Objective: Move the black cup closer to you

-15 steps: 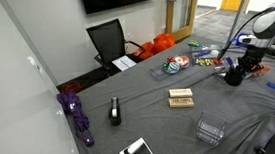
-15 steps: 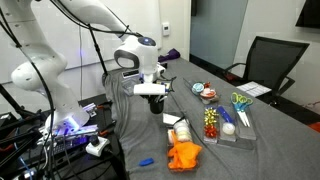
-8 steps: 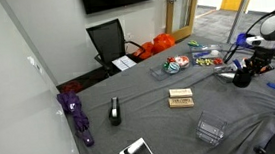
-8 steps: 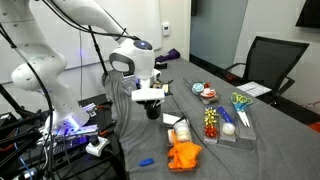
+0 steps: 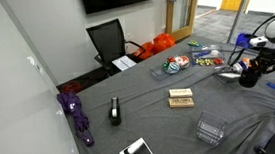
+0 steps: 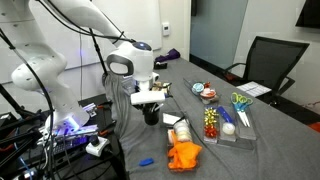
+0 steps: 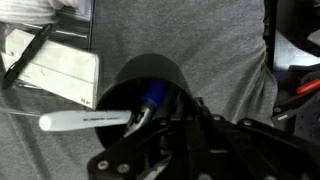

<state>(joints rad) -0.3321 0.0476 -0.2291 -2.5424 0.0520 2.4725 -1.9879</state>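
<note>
Grey table (image 6: 285,135): gripper (image 6: 148,99) clamped on cup (image 6: 150,114) rim, orange cloth (image 6: 183,155) at its 5 o'clock. Slide slowly, keep cup level so marker (image 7: 85,120) stays in.

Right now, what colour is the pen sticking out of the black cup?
White; the pen shows best in the wrist view, inside the black cup.

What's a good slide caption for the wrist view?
Looking down into the black cup, a white marker poking out, on gray cloth.
</note>
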